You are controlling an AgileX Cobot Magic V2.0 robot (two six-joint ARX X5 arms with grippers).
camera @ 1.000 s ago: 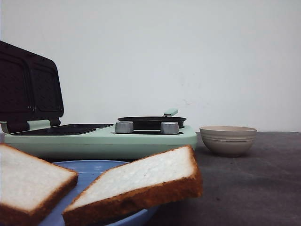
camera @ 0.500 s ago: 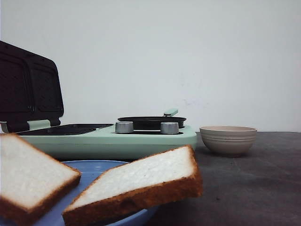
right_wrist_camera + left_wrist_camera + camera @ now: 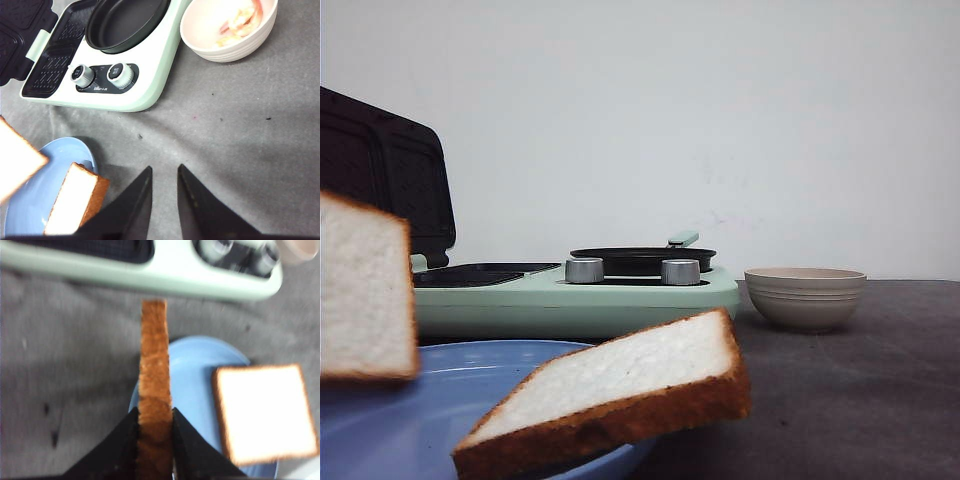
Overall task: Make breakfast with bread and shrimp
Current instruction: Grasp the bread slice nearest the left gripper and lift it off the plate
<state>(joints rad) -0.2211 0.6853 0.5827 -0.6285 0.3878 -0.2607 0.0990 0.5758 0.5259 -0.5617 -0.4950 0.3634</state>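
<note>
My left gripper (image 3: 155, 412) is shut on one bread slice (image 3: 154, 375), held on edge above the blue plate (image 3: 192, 375); the same slice stands upright at the far left of the front view (image 3: 362, 290). The second bread slice (image 3: 620, 385) lies on the blue plate (image 3: 430, 400), overhanging its right rim; it also shows in both wrist views (image 3: 265, 412) (image 3: 75, 200). The shrimp (image 3: 240, 20) lies in the beige bowl (image 3: 230, 30). My right gripper (image 3: 165, 172) is open and empty above the grey table, right of the plate.
A mint-green breakfast maker (image 3: 570, 295) stands behind the plate, its black grill lid (image 3: 380, 185) raised, a round black pan (image 3: 125, 20) and two silver knobs (image 3: 100, 75) on it. The beige bowl (image 3: 805, 297) sits to its right.
The left slice has risen off the plate and tipped from lying flat to standing nearly upright. The other slice, the bowl and the cooker have not moved.
</note>
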